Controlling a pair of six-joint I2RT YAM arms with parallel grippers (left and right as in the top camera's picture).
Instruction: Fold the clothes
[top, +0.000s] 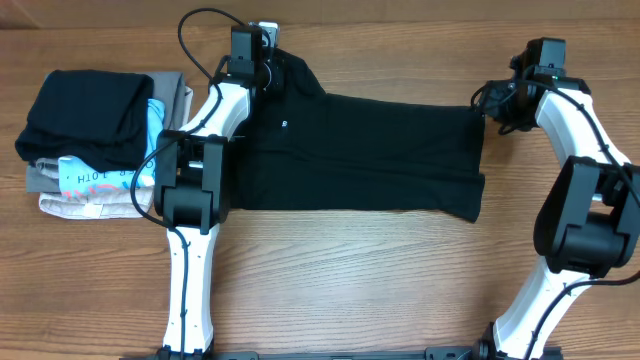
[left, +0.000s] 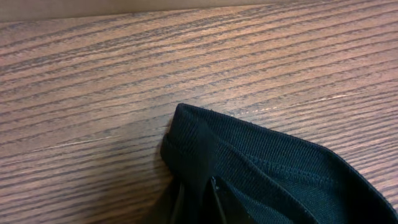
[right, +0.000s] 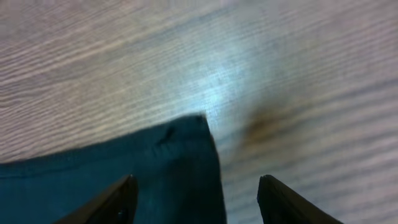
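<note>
The clothes are one black T-shirt (top: 370, 150), spread flat across the middle of the wooden table with a small white logo (top: 284, 125) facing up. At the shirt's far left corner my left gripper (top: 266, 62) pinches a ribbed black edge. In the left wrist view the fingers of that gripper (left: 198, 202) stand close together with the T-shirt (left: 267, 168) fabric between them. My right gripper (top: 490, 106) hovers at the shirt's far right corner. In the right wrist view that gripper (right: 198, 186) is open, and the T-shirt (right: 168, 162) corner lies between its two fingertips (right: 127, 186).
A stack of folded garments (top: 95, 140) sits at the table's left: a black one on top, a light-blue printed one (top: 95, 178) and grey and beige ones beneath. Both arm bases stand at the near edge. Bare wood shows in front of the shirt.
</note>
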